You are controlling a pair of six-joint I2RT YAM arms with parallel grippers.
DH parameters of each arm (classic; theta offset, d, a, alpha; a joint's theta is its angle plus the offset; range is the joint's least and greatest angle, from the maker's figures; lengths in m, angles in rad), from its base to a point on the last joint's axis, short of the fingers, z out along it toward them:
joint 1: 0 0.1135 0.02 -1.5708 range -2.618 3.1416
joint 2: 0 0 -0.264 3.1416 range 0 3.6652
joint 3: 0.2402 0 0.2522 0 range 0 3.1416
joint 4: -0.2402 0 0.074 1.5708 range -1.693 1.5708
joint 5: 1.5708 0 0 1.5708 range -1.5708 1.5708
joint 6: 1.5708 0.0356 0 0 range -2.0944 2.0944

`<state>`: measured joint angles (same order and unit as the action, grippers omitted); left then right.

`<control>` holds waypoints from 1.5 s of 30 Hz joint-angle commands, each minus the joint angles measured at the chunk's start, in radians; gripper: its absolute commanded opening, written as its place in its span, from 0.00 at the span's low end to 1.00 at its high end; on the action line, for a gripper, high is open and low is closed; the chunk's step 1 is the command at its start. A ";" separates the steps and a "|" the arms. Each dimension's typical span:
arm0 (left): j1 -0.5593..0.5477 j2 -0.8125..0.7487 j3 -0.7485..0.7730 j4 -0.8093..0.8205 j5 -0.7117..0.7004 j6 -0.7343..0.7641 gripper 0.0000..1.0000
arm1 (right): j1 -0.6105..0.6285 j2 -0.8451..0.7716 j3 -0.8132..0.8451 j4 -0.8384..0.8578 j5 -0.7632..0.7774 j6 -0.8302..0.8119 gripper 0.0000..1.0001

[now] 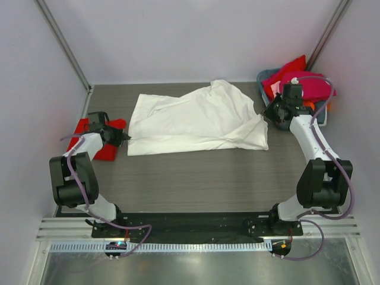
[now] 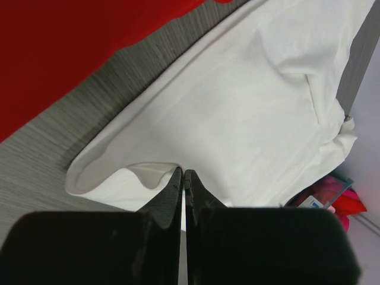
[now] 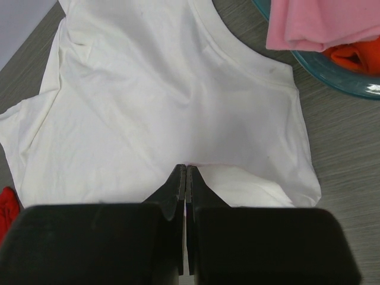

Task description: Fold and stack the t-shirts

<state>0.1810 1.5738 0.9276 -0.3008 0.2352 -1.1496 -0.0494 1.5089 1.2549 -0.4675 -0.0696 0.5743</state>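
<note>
A large white t-shirt (image 1: 196, 119) lies spread across the middle of the dark table, rumpled along its right side. My left gripper (image 1: 124, 138) is shut on the shirt's left edge, and in the left wrist view the white t-shirt (image 2: 249, 107) rises in a small fold at the fingertips of the left gripper (image 2: 184, 172). My right gripper (image 1: 267, 111) is shut on the shirt's right edge. The right wrist view shows the white t-shirt (image 3: 166, 89) lifted into the pinched tips of the right gripper (image 3: 186, 167). A bright red t-shirt (image 1: 107, 151) lies flat under my left arm.
A grey-blue basket (image 1: 261, 77) stands at the back right, holding a red t-shirt (image 1: 288, 70) and a magenta one (image 1: 312, 86). In the right wrist view the basket rim (image 3: 332, 80) shows pink cloth (image 3: 314, 24) and orange cloth (image 3: 356, 56). Walls close three sides.
</note>
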 commanded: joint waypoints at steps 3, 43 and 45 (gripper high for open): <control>-0.017 0.041 0.068 0.040 -0.013 -0.015 0.00 | -0.004 0.053 0.095 0.043 0.021 -0.021 0.01; -0.038 0.183 0.232 0.097 -0.040 -0.088 0.00 | -0.004 0.335 0.363 0.026 0.065 -0.011 0.01; -0.051 0.207 0.255 0.100 -0.042 -0.084 0.00 | -0.004 0.352 0.374 0.020 0.065 -0.011 0.19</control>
<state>0.1474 1.7645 1.1198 -0.2531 0.2089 -1.2266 -0.0494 1.8526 1.5738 -0.4644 -0.0280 0.5755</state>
